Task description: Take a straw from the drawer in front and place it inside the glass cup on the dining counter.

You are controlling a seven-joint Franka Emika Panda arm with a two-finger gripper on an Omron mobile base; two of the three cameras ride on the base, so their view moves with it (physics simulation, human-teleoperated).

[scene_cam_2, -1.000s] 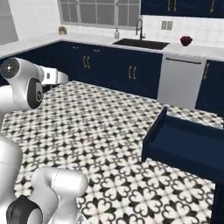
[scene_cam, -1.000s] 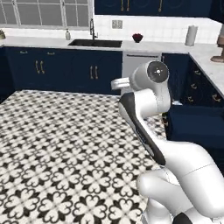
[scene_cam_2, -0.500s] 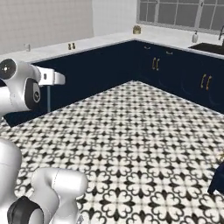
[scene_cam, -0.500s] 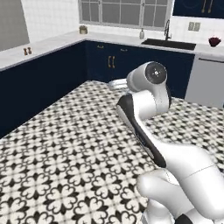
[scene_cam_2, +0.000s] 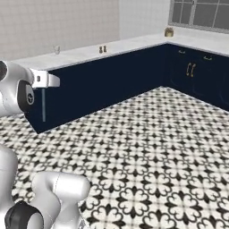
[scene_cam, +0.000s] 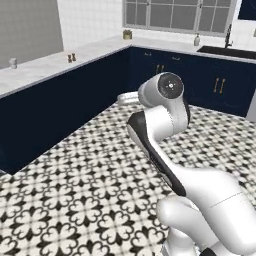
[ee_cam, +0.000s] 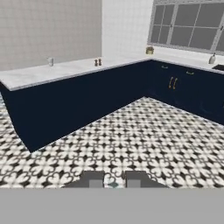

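straw: a thin pale stick hanging below the tool in the right base view, long axis upright, its top at the tool and its lower end pointing down at the floor. in the hand view a small pale-blue bit of the straw shows between the 2 dark fingertips, which stand close together and are clamped on it. the tool is level with the hand looking out across the patterned floor toward the dining counter.

glass cup: a small whitish tumbler standing upright on the surface, near its far edge by the grey wall and toward its left end in the hand view. in the left base view the glass cup sits at the far left of the surface, and in the right base view the glass cup is up left of centre, well apart from the tool and above it in the picture. 2 small brown shakers stand together further right on the same surface, apart from the cup.
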